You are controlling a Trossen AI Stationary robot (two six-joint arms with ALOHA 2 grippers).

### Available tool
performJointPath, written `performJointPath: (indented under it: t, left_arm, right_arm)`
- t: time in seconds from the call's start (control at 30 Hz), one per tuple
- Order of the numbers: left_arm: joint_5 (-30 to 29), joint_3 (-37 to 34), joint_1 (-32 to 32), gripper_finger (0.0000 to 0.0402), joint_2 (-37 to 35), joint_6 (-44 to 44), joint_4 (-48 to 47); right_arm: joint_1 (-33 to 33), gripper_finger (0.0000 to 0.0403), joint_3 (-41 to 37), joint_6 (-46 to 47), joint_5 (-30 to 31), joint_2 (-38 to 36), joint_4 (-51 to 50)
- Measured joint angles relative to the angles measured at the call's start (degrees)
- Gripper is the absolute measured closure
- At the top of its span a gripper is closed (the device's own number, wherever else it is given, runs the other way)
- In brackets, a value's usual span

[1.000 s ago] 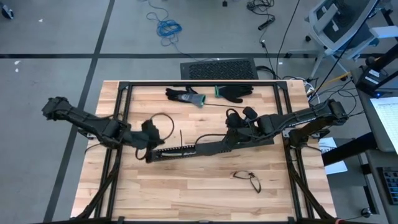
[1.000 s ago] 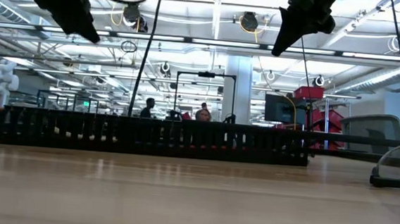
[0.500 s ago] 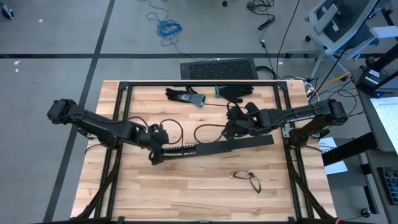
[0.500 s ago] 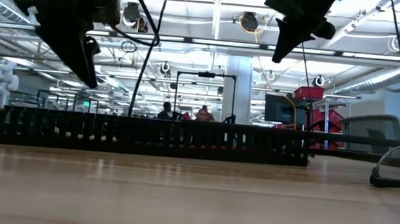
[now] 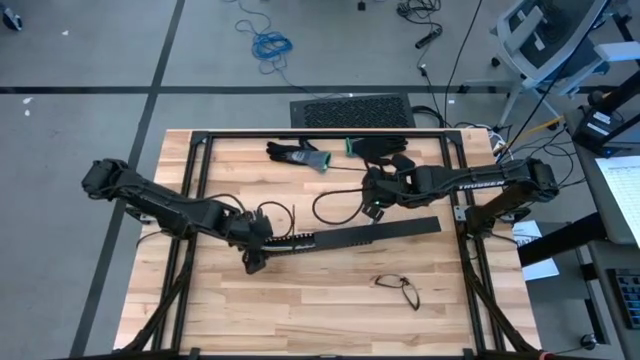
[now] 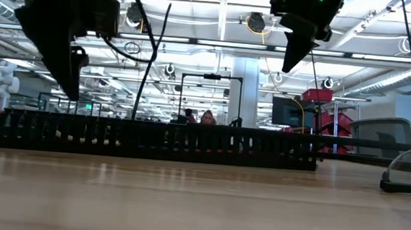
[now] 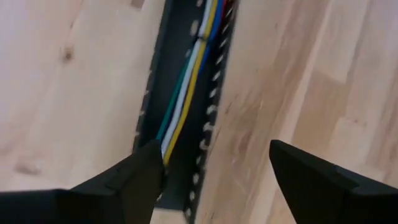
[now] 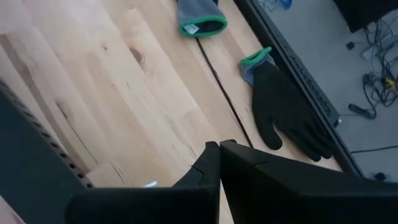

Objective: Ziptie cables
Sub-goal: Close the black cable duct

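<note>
Spreading apart now, the left gripper (image 7: 211, 168) holds nothing — one cable bundle (image 7: 186, 93), one duct (image 5: 345, 237); right gripper (image 8: 219, 149) closed, empty.

Even overhead light falls on the wooden counter (image 5: 330, 285) with only faint shadows, while at table height bright ceiling lamps (image 6: 255, 21) glare and turn the arms into silhouettes (the near boards are soft), and the left wrist picture is blurred throughout.
</note>
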Motion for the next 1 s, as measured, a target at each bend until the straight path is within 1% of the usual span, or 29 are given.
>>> performJointPath:
  t: [0.1, 0.23, 0.33, 0.4, 0.5, 0.6, 0.7, 0.8, 0.87, 1.0]
  left_arm:
    - [-2.5, 0.7, 0.4, 0.0104, 1.6, 1.9, -3.0]
    - [-7.8, 0.9, 0.7, 0.0101, 4.4, 8.0, -2.7]
    - [-8.8, 0.9, 0.6, 0.0101, 7.3, 12.3, -2.6]
    - [-8.1, 1.0, 0.7, 0.0101, 9.1, 12.1, -2.0]
    - [-4.8, 0.8, 0.7, 0.0101, 11.3, 12.0, -2.2]
    - [-3.3, 1.0, 0.6, 0.0101, 11.4, 11.6, -2.0]
    - [-3.6, 2.5, 0.7, 0.0101, 11.4, 10.7, -5.7]
    - [-6.1, 5.1, 1.2, 0.0101, 10.9, 10.7, -9.6]
    - [-6.2, 6.6, 2.1, 0.0101, 10.3, 10.1, -12.0]
    - [-5.6, 10.2, 3.5, 0.0101, 8.6, 2.4, -11.1]
  right_arm:
    - [0.0, 0.0403, 0.0, -1.2, -0.1, 0.0, 0.0]
    - [0.0, 0.0403, 0.0, -1.3, -0.1, 0.0, 0.1]
    - [0.0, 0.0403, 0.0, -1.2, -0.1, 0.0, 0.1]
    - [0.0, 0.0403, 0.0, -1.2, -0.1, 0.0, 0.1]
    - [0.0, 0.0403, 0.0, -0.9, 0.0, 0.0, 0.1]
    - [0.0, 0.0403, 0.0, 0.4, 0.2, 0.0, 0.1]
    - [0.0, 0.0403, 0.0, 0.5, 0.2, 0.0, 0.3]
    - [-0.4, 0.0403, 0.0, 0.5, 0.2, 0.0, 0.5]
    - [-0.8, 0.0403, 0.0, 0.5, 0.3, 0.0, 0.5]
    - [-1.5, 0.0403, 0.0, 0.3, 0.2, 0.0, 0.5]
